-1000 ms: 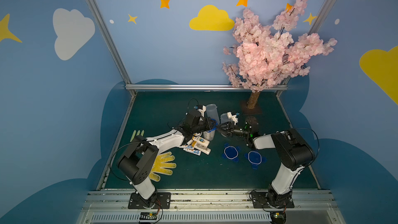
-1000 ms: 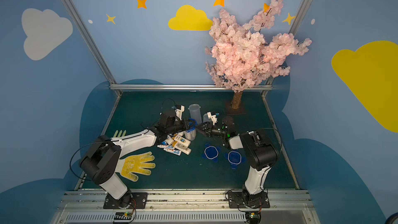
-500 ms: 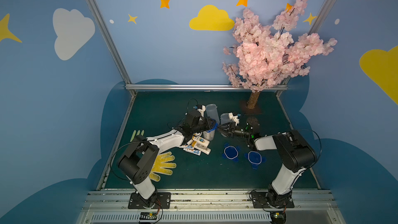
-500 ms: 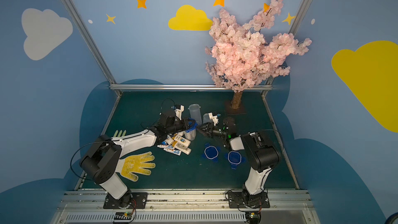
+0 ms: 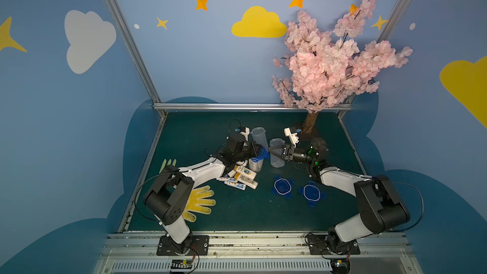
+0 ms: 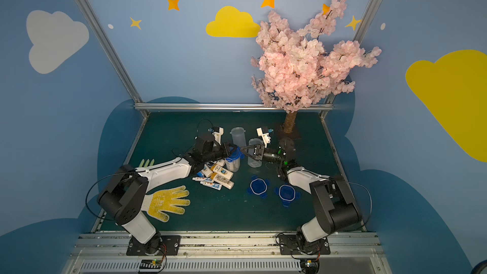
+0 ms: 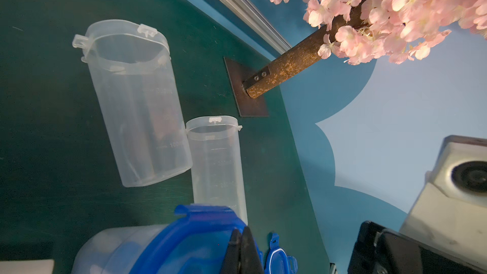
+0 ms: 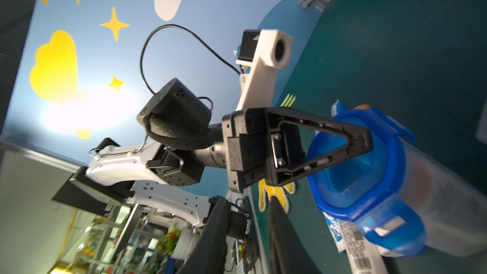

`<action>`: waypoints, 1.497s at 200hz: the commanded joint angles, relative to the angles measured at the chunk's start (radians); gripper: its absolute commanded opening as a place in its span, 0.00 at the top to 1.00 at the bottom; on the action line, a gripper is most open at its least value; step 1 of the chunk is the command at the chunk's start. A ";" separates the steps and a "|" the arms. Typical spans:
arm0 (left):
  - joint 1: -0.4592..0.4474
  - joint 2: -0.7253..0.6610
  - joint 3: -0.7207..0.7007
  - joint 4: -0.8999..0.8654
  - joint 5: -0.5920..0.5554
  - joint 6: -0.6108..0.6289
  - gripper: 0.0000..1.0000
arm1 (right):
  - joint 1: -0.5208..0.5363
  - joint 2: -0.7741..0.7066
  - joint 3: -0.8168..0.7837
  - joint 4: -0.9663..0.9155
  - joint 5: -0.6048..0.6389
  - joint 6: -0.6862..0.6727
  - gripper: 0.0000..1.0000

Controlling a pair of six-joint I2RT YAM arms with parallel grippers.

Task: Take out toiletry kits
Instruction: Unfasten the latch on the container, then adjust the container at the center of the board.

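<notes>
The left hand is closed, its 2 fingertips pressed together against the top of the blue lid on a clear jar standing near the middle of the surface. Whether it pinches a tab of that lid I cannot tell. Something hazy and brownish shows through the jar wall in the right wrist view, too blurred to name.

The right hand hangs just beside the same lid, facing the left hand from the opposite side. Its jaws stand a little apart with nothing between them.

The toiletry kits lie in a loose pile on the surface just beside the lidded jar, partly under the left arm: small white bottles with yellow caps and thin white tubes, touching one another.

Behind the 2 hands stand 2 uncapped clear jars, 1 farther back and 1 right behind the right hand.

Nearer the robot, 2 loose blue lids lie side by side.

A yellow glove lies flat by the left arm's base, and a pink blossom tree stands at the far corner.
</notes>
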 commanded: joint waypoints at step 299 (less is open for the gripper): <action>0.060 -0.168 0.143 -0.595 -0.164 0.136 0.98 | 0.197 0.324 0.710 -1.226 0.636 -0.678 1.00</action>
